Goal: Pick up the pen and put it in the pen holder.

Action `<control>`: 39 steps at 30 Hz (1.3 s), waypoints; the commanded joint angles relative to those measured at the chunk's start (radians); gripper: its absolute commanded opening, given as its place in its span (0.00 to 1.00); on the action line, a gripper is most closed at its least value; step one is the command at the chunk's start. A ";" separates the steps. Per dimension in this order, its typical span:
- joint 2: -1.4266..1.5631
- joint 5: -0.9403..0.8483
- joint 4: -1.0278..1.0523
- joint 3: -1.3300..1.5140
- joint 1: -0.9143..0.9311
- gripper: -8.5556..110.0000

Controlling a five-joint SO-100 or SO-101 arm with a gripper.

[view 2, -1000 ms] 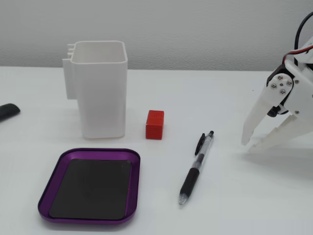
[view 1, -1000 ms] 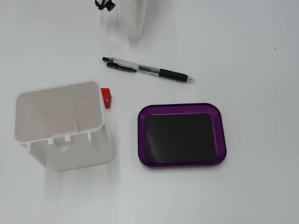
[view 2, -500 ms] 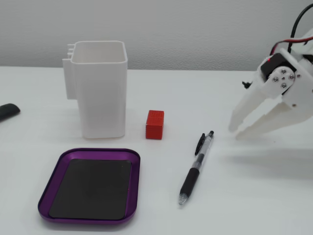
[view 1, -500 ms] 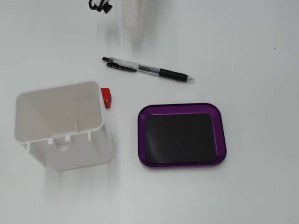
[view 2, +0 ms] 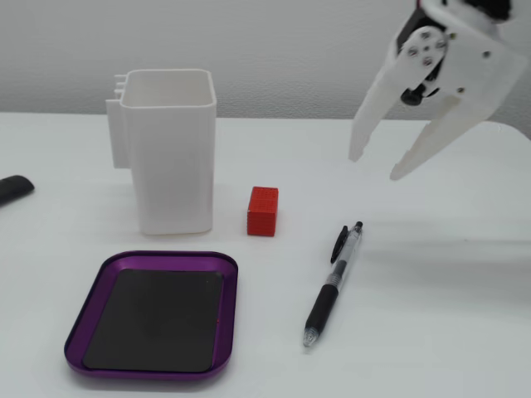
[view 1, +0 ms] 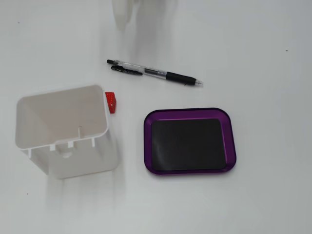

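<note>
The pen (view 1: 153, 73) (view 2: 332, 286) lies flat on the white table, with a clear barrel, a black grip and a black clip. The pen holder (view 1: 83, 161) (view 2: 174, 166), a tall white square box, stands upright and looks empty. My white gripper (view 2: 376, 166) hangs open in the air, above and a little behind the pen's clip end, touching nothing. In the fixed view from above, only a blurred white finger (view 1: 119, 14) shows at the top edge, beyond the pen.
A small red block (view 1: 111, 102) (view 2: 262, 211) stands between the holder and the pen. A flat purple tray (view 1: 147, 141) (view 2: 149, 371) with a black centre lies near the pen's tip. A dark object (view 2: 12, 189) pokes in at the left edge.
In the side view the gripper has lifted off the table at the right and swung up and left, over the pen's clip end. The pen, the holder, the block and the tray have not moved.
</note>
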 commanded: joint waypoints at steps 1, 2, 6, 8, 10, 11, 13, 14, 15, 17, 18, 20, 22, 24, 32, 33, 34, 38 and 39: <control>-0.272 0.034 0.051 -0.227 0.003 0.17; -0.333 0.043 0.063 -0.268 0.003 0.17; -0.531 0.086 0.106 -0.403 0.000 0.17; -0.591 0.118 0.121 -0.449 -0.006 0.18; -0.627 0.178 0.124 -0.482 -0.032 0.20; -0.637 0.227 0.124 -0.491 -0.051 0.21; -0.643 0.339 0.120 -0.499 -0.095 0.22; -0.643 0.399 0.110 -0.497 -0.121 0.22; -0.647 0.451 0.110 -0.497 -0.147 0.22; -0.650 0.523 0.109 -0.497 -0.172 0.22; -0.652 0.545 0.109 -0.495 -0.176 0.22; -0.653 0.578 0.098 -0.485 -0.186 0.21; -0.653 0.604 0.074 -0.476 -0.187 0.21; -0.653 0.601 0.058 -0.448 -0.179 0.21; -0.653 0.609 -0.092 -0.270 -0.184 0.21; -0.653 0.609 -0.120 -0.247 -0.183 0.21; -0.653 0.609 -0.146 -0.222 -0.183 0.21; -0.653 0.609 -0.213 -0.166 -0.183 0.21; -0.653 0.606 -0.219 -0.164 -0.183 0.21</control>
